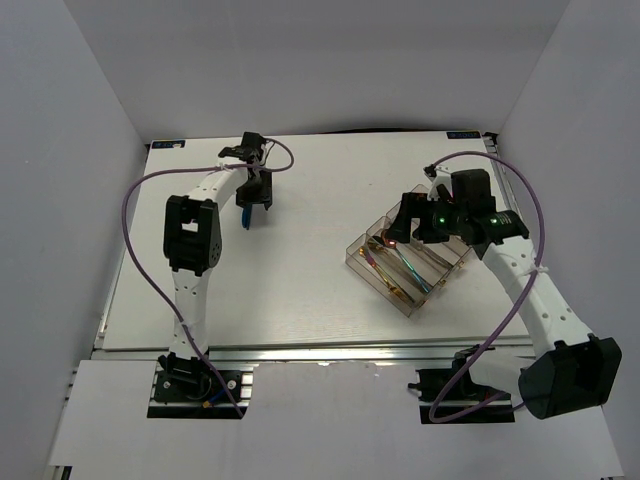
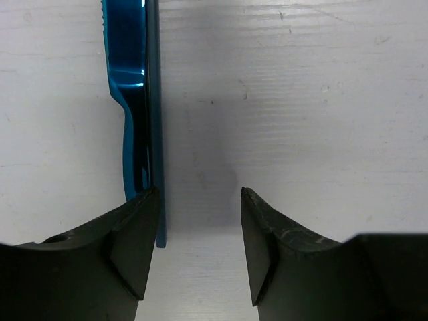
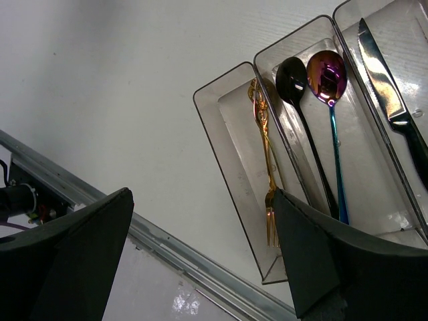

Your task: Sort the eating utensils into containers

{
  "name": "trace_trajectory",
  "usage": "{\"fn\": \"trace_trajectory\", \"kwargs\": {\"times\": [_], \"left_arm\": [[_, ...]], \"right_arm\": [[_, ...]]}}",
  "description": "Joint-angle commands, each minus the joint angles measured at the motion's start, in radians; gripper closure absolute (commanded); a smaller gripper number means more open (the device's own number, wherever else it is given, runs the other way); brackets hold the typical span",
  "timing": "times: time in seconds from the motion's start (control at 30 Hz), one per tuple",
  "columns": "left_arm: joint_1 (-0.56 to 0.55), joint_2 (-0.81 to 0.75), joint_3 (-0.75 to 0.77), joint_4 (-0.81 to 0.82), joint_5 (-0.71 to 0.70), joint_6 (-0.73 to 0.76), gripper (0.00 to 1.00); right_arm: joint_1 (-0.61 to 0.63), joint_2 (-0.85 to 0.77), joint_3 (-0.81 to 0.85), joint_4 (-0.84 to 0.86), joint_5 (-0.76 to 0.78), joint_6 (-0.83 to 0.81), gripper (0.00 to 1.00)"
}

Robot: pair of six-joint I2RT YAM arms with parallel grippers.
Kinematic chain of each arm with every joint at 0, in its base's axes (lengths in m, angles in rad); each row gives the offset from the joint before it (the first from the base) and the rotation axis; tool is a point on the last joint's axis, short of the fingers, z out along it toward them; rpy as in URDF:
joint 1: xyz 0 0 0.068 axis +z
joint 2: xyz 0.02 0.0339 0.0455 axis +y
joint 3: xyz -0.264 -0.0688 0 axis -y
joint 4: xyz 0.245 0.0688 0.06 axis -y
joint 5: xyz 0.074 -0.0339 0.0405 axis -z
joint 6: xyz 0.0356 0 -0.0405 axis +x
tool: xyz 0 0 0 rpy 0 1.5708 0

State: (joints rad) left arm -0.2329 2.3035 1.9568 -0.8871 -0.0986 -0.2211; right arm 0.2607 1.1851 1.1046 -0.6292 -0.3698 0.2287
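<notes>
- Presently we find the blue piece (image 2: 134,100) lying 12-to-6, at 9 o'clock off the left tool (image 2: 199,192).
- Left tool half open, right tool (image 3: 200,194) wide open; both empty.

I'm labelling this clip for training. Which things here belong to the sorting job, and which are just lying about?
Job: blue knife, organizer tray, gold fork, black spoon, iridescent spoon, shiny knife.
Lying about: purple cables, metal rail.
</notes>
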Motion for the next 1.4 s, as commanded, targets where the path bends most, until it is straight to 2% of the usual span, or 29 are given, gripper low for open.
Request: {"fn": "trace_trajectory", "kwargs": {"times": [0.0,0.37,0.47,0.5,0.57,0.63,0.7,0.73,0.77,0.8,0.83,0.9,0.93,1.0,1.07,1.1,1.17,1.3,1.37], "left_arm": [[-0.005,0.008,0.037,0.002,-0.027,0.02,0.39],[-0.003,0.054,0.033,-0.004,-0.04,0.025,0.41],[-0.005,0.059,0.008,-0.001,-0.015,0.019,0.48],[-0.005,0.059,-0.008,-0.001,-0.013,0.014,0.54],[-0.014,0.056,-0.032,-0.004,-0.015,0.008,0.6],[-0.026,0.057,-0.071,-0.007,-0.027,0.002,0.73],[-0.048,0.047,-0.111,-0.004,-0.039,-0.012,0.79],[-0.054,0.042,-0.157,0.0,-0.038,-0.018,0.85],[-0.068,0.034,-0.185,0.017,-0.041,-0.027,0.87],[-0.075,0.018,-0.214,0.028,-0.035,-0.043,0.89],[-0.082,0.007,-0.269,0.037,-0.024,-0.05,0.96],[-0.101,-0.01,-0.315,0.057,0.014,-0.087,1.0],[-0.106,-0.031,-0.337,0.062,0.031,-0.11,1.0],[-0.118,-0.071,-0.424,0.114,0.15,-0.179,1.0],[-0.144,-0.145,-0.516,0.189,0.223,-0.228,1.0],[-0.157,-0.174,-0.541,0.21,0.27,-0.271,1.0],[-0.195,-0.286,-0.602,0.304,0.301,-0.313,1.0],[-0.249,-0.499,-0.809,0.528,0.388,-0.466,1.0],[-0.276,-0.567,-0.851,0.621,0.431,-0.498,1.0]], "right_arm": [[0.006,-0.013,0.043,0.0,-0.026,0.009,0.11],[0.026,0.031,0.087,-0.004,-0.04,0.006,0.11],[0.028,0.036,0.097,-0.004,-0.038,0.008,0.11],[0.028,0.038,0.098,-0.001,-0.04,0.011,0.11],[0.028,0.041,0.1,0.008,-0.06,0.029,0.11],[0.028,0.038,0.094,0.043,-0.104,0.049,0.11],[0.026,0.027,0.081,0.095,-0.162,0.11,0.11],[0.026,0.024,0.072,0.155,-0.179,0.145,0.11],[0.023,0.024,0.07,0.18,-0.195,0.241,0.11],[0.009,0.024,0.07,0.204,-0.257,0.295,0.11],[0.0,0.025,0.069,0.27,-0.315,0.334,0.11],[-0.029,0.034,0.034,0.36,-0.449,0.391,0.11],[-0.035,0.037,0.015,0.414,-0.46,0.414,0.11],[-0.058,0.047,-0.044,0.474,-0.489,0.474,0.11],[-0.072,0.051,-0.095,0.528,-0.479,0.511,0.11],[-0.081,0.063,-0.1,0.514,-0.419,0.517,0.11],[-0.078,0.08,-0.089,0.395,-0.326,0.485,0.11],[0.01,0.169,-0.006,0.307,-0.152,0.406,0.11],[0.046,0.205,0.012,0.307,-0.118,0.412,0.11]]}}
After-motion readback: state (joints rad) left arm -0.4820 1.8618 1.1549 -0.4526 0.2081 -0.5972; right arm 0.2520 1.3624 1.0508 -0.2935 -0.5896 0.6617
